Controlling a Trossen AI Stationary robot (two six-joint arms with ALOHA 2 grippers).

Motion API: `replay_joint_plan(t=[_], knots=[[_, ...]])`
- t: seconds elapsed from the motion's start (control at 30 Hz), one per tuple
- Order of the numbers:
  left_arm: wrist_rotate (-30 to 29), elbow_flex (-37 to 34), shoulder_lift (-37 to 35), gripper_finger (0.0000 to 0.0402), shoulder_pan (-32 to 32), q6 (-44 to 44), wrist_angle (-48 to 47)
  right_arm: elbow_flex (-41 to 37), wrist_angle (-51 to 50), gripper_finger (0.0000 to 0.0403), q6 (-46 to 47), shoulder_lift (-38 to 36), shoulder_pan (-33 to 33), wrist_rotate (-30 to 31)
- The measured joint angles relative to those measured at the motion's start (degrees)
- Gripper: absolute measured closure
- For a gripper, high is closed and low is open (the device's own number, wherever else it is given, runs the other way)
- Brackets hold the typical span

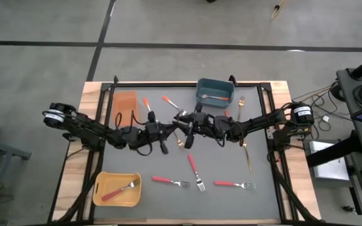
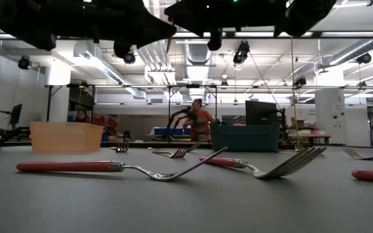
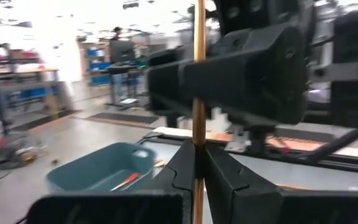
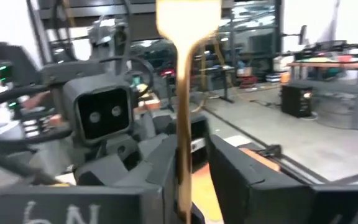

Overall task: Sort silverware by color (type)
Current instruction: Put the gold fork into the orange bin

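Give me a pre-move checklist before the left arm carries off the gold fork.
1. Left gripper jaws shut on the gold fork: ok.
2. Right gripper jaws released: ok, a gap shows beside the fork.
3. Fork upright between both grippers: ok.
4. Orange bin, the likely target, holds no other type: ok.
5. Fork ends clear of the right arm: cannot tell.

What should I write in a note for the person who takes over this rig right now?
Left claw: shut on a gold fork, raised over mid-table.
Right claw: open around the same fork; looks like a handover.
Done: one red-handled fork in the yellow bin, one orange-handled fork in the blue-grey bin.
Left: red-handled forks at the front, orange-handled forks near the orange bin, gold forks on the right side.
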Motion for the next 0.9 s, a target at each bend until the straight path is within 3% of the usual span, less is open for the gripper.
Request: replay_joint_plan(t=[0.17,0.33,0.6,0.9], knots=[[6.0,0.0,-0.2,0.0401,0.0,-2.1,0.6,0.0,0.0,0.03,-0.5,0.0,0.0,-6.2],[9.6,0.0,-0.7,0.0401,0.0,-3.6,0.6,0.0,0.0,0.0319,-0.6,0.0,0.0,-10.4],[9.9,0.0,-1.5,0.0401,0.0,-3.8,-0.1,0.0,-0.3,0.0387,-2.1,-0.1,0.0,-12.3],[9.5,0.0,-1.8,0.0356,0.0,-4.7,-1.3,0.0,-3.7,0.0392,-4.4,-1.5,0.0,-12.0]])
